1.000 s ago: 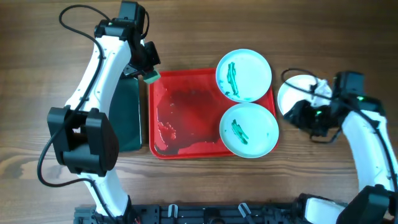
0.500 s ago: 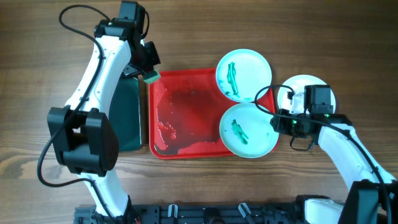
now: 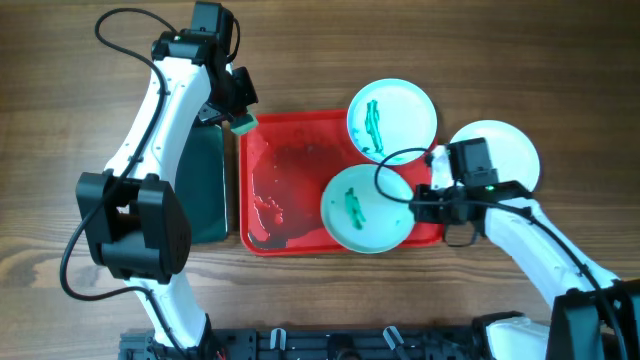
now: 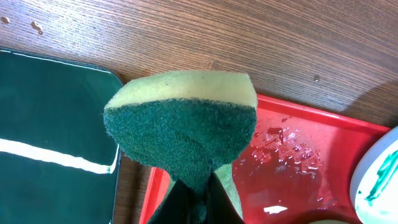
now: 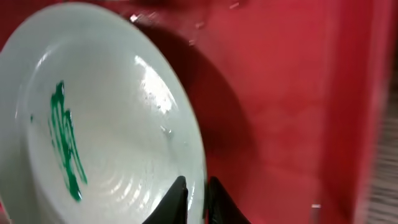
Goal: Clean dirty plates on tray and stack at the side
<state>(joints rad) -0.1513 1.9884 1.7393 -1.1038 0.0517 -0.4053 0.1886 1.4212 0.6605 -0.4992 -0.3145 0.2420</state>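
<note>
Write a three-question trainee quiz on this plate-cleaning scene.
1. True or false: the left pincer holds a sponge.
2. The right pincer grips: A the sponge; B the rim of a smeared aqua plate; C nothing.
3. What colour is the lone plate lying wholly off the red tray?
Key: 1 true; 2 B; 3 white.

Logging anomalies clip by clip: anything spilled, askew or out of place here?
Liquid lies pooled on the left side of the red tray. The upper smeared plate overhangs the tray's far right corner, partly off it.
</note>
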